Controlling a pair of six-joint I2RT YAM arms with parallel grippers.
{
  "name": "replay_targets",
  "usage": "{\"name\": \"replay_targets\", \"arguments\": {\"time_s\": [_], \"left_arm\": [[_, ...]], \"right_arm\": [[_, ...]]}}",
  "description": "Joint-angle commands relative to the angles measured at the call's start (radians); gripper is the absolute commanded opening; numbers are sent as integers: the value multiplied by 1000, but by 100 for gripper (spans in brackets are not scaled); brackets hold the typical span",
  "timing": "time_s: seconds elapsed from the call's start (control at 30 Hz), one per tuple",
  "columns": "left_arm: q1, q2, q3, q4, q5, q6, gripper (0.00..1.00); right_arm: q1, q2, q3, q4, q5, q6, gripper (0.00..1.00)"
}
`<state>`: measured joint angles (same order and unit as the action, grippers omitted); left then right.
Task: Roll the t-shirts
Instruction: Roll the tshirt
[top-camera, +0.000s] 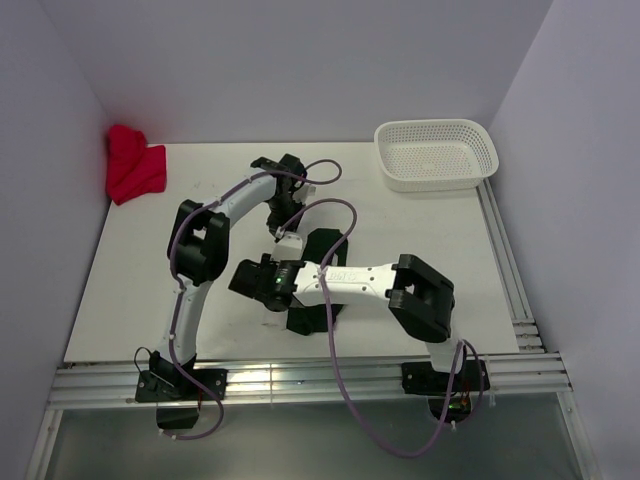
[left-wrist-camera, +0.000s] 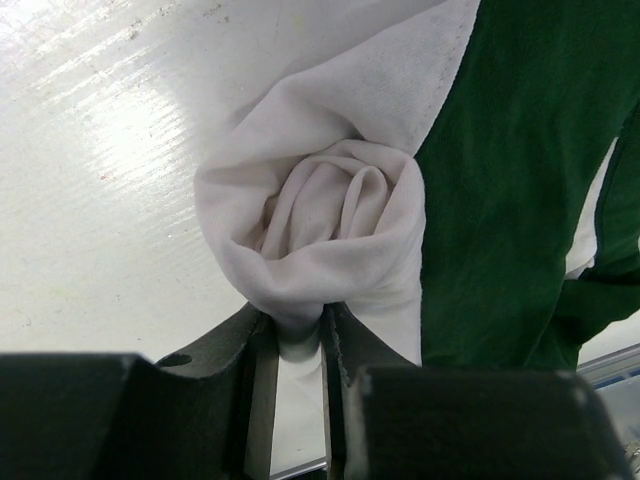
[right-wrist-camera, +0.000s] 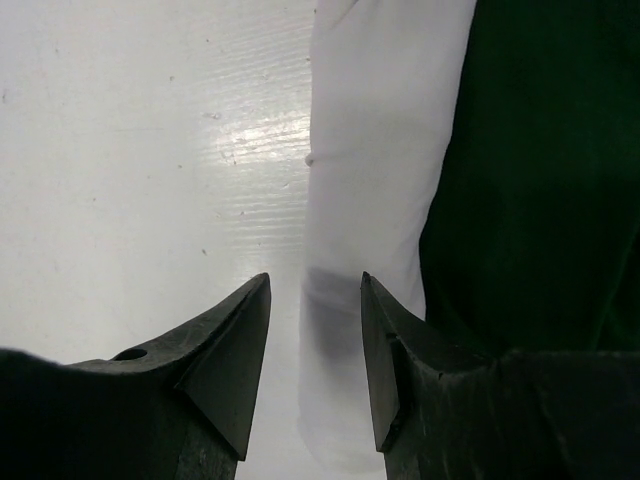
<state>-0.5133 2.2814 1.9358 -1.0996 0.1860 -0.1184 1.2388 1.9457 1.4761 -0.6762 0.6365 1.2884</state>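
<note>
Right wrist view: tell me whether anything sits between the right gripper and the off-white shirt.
Nothing visible does. The right gripper hangs open straight over the off-white shirt, bare cloth showing between its jaws. The dark green shirt lies alongside, outside that gap. The left gripper pinches the shirt's rolled end.

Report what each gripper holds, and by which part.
The left gripper pinches the off-white t-shirt by a fold at the near end of its rolled bundle. The right gripper holds nothing; its jaws stand open over that shirt.
</note>
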Motion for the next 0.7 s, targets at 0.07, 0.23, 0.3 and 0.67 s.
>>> {"name": "replay_targets", "arguments": {"time_s": [0.07, 0.23, 0.3, 0.67], "left_arm": [[-7, 96, -9, 89, -120, 17, 24], [-8, 105, -6, 86, -122, 23, 27], [-7, 110, -1, 83, -122, 28, 29], [-4, 118, 55, 41, -79, 86, 52]], "right_arm": [[-1, 45, 64, -107, 40, 15, 49], [5, 73, 59, -169, 17, 54, 51], [10, 75, 35, -158, 5, 57, 51], [-4, -59, -215, 133, -54, 57, 42]]}}
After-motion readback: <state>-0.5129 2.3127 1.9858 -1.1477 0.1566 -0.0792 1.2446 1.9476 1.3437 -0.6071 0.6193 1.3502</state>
